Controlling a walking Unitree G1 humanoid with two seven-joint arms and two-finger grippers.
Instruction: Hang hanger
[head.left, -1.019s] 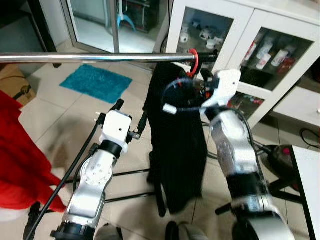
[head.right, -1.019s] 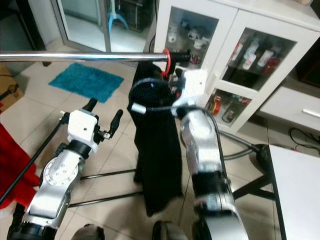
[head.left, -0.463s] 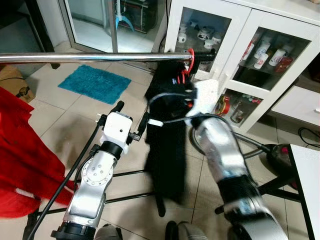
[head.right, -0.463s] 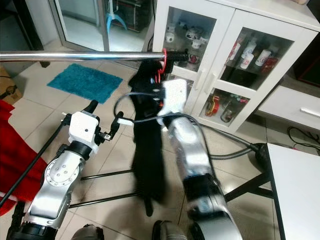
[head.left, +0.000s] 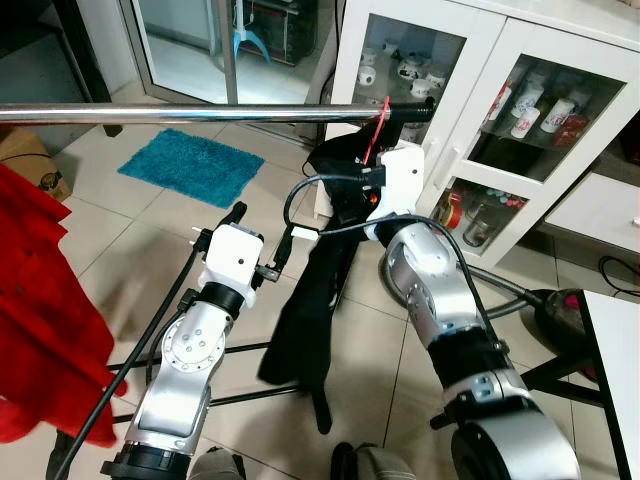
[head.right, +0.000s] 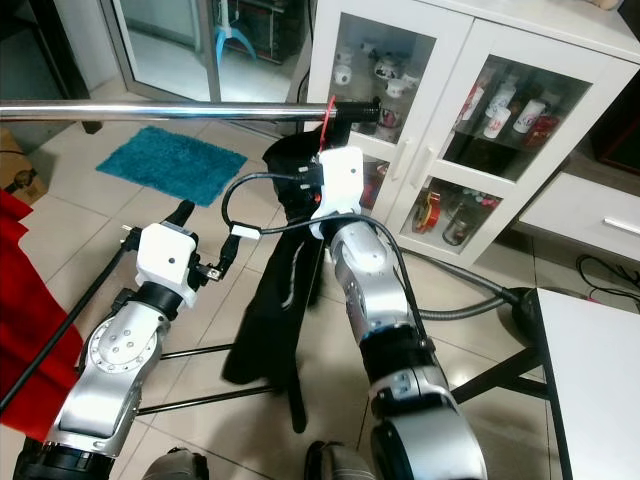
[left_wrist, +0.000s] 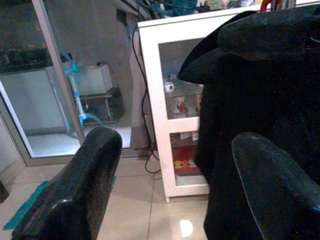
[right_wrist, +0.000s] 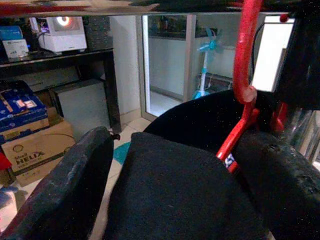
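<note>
Right pincer (right_wrist: 170, 165) is up at the rail (head.left: 180, 114), fingers spread wide on either side of the hanger (right_wrist: 243, 75) neck and the black garment (head.left: 315, 300) shoulder. From the wrist view I read it as open around them, not clamped, though I can't rule out one finger touching the cloth.

Hanger is red, its hook over the rail near the rail's end cap, right in front of the white cabinet (head.left: 520, 150). Whether the hook is fully seated on the rail I can't confirm — in the eye views it looks tilted and thin, and the wrist casing covers the part below it. The garment hangs from it at a slant, bottom end swung out toward my left side, low over the floor.

Left pincer (left_wrist: 175, 195) is low and near the garment's edge, fingers wide apart, holding nothing — idle.

Red cloth (head.left: 45, 310) sits at the far left, well apart from the work.

My read on progress: the hook looks on the rail, so the main step seems essentially done. Left to do: confirm the hook bears the weight, let the garment settle straight, then back the right arm out without snagging the hook or the cable (head.left: 320, 185) looped by the wrist.
</note>
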